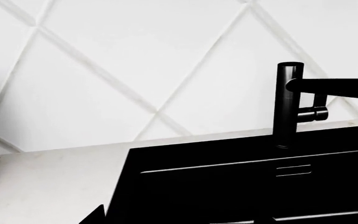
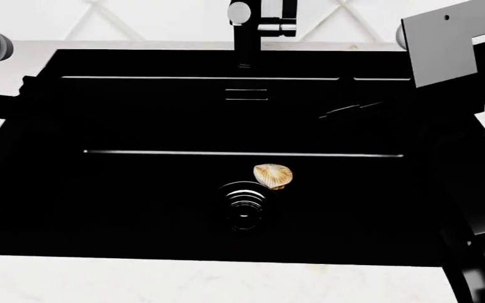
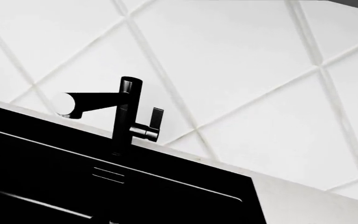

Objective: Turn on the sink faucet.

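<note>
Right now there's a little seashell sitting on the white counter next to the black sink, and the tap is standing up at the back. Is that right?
Not quite. The seashell isn't on the white counter; it lies inside the black sink, on the basin floor right beside the round drain. The head view shows this. The rest holds: the tap stands upright at the back edge of the sink.
</note>
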You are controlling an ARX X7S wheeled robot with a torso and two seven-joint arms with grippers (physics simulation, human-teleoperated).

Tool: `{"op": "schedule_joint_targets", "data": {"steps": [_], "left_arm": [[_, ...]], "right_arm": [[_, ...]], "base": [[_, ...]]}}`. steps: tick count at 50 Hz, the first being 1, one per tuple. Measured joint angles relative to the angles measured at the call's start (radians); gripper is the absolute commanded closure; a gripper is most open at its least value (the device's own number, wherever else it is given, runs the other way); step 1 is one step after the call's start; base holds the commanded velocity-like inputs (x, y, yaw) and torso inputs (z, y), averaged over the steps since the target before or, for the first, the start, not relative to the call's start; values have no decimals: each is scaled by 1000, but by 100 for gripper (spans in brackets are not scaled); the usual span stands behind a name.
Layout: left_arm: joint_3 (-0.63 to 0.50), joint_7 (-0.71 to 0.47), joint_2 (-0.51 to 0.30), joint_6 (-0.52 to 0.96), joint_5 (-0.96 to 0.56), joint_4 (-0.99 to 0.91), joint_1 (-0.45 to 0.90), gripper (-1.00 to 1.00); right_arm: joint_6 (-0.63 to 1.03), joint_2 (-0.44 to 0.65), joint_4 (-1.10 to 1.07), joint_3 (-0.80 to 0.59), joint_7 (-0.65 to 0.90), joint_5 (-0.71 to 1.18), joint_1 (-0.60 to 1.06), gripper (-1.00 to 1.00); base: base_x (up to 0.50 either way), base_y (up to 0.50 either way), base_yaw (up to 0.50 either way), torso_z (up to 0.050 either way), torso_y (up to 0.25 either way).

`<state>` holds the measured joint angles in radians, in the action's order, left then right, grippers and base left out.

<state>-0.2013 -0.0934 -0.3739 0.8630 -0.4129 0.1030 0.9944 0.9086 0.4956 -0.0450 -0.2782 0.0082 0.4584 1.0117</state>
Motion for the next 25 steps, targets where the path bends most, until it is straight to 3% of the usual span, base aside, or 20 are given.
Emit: {"op": "schedule_joint_targets", "data": {"steps": [25], "left_arm": [[-6,-3,-14,20,-7,-9,-14,-100]], "right_arm": [[-36,-5,47,0,-11,4,-23,-100]], "base": [[500,0,0,0,1]]}}
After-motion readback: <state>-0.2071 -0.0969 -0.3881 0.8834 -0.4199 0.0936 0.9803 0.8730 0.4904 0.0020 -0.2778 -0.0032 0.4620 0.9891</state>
